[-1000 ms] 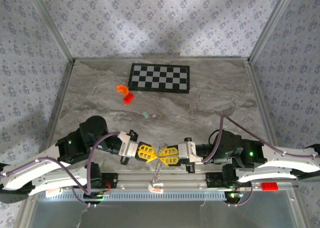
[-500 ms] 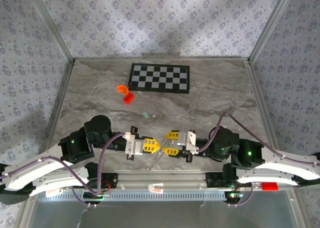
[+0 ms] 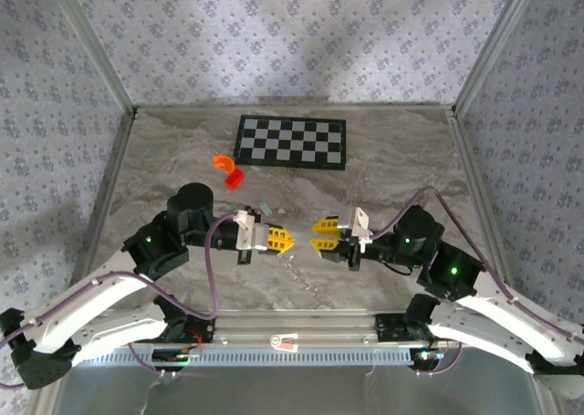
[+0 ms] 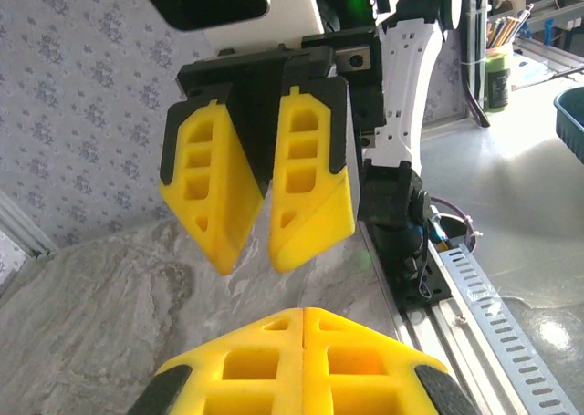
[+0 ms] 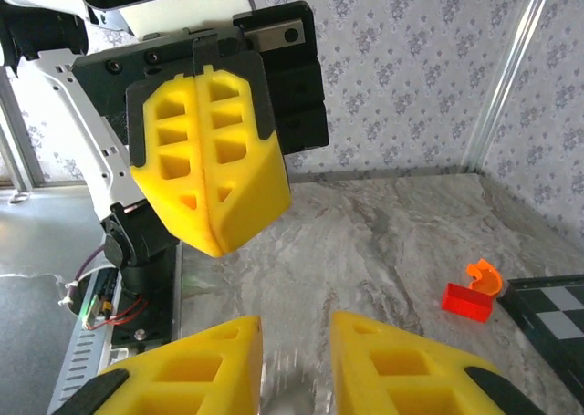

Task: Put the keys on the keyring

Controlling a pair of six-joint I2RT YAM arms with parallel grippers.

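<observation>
- Left gripper point(image 3: 285, 241) and right gripper point(image 3: 319, 234) face tip to tip, close to the table's point(image 3: 401, 160) near edge.
- Left clenched, nothing seen held; right parted, empty.
- One keyring point(image 3: 297, 271) lies beneath them; one key point(image 3: 266, 208) lies farther in.

Robot arms: two, the left arm point(image 3: 155, 242) and the right arm point(image 3: 447, 267)
Yellow-fingered grippers: two, the left gripper point(image 3: 287, 242) and the right gripper point(image 3: 316, 234)
Beaded chain keyring point(image 3: 297, 272): one
Pale teal key point(image 3: 265, 207): one
Orange curved piece point(image 3: 222, 161): one
Red piece point(image 3: 235, 179): one
Black-and-white checkerboard point(image 3: 292, 141): one
Marbled table point(image 3: 392, 187): one
</observation>
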